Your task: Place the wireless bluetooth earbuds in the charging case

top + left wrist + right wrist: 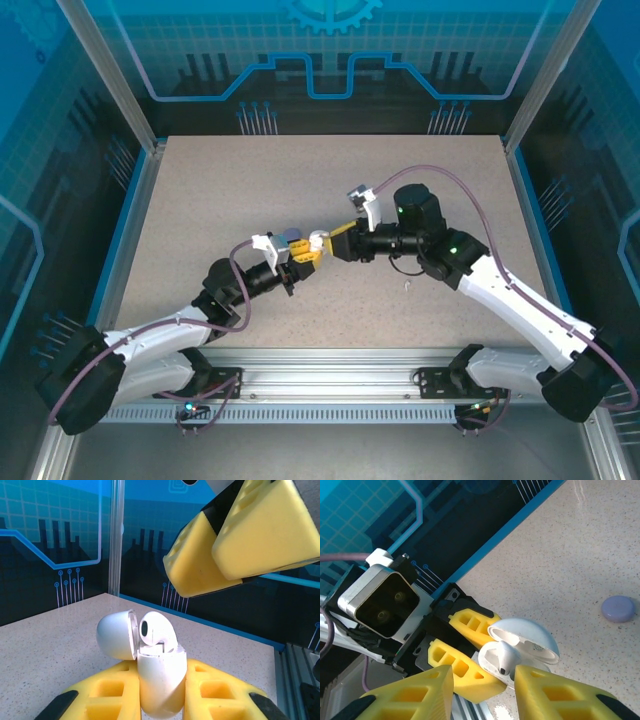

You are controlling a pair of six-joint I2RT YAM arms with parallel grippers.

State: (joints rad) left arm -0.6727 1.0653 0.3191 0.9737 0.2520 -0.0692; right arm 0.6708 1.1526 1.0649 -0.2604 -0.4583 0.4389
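Observation:
My left gripper [160,669] is shut on a white charging case [159,685], held upright above the table with its lid [117,635] swung open. A white earbud [157,629] sticks up out of the case, only partly seated. My right gripper [484,681] is open, its yellow fingers [559,692] above and to one side of that earbud [503,658] without touching it. In the top view both grippers meet mid-table, the left gripper [306,256] holding the case [318,240] and the right gripper [336,238] facing it. The right gripper's fingers [235,540] hang just above the case.
A round pale purple case [618,608] lies shut on the speckled table [200,200], just left of the grippers [291,234]. A tiny white item [408,287], perhaps a loose bud, lies right of centre. Blue walls and metal posts enclose the table.

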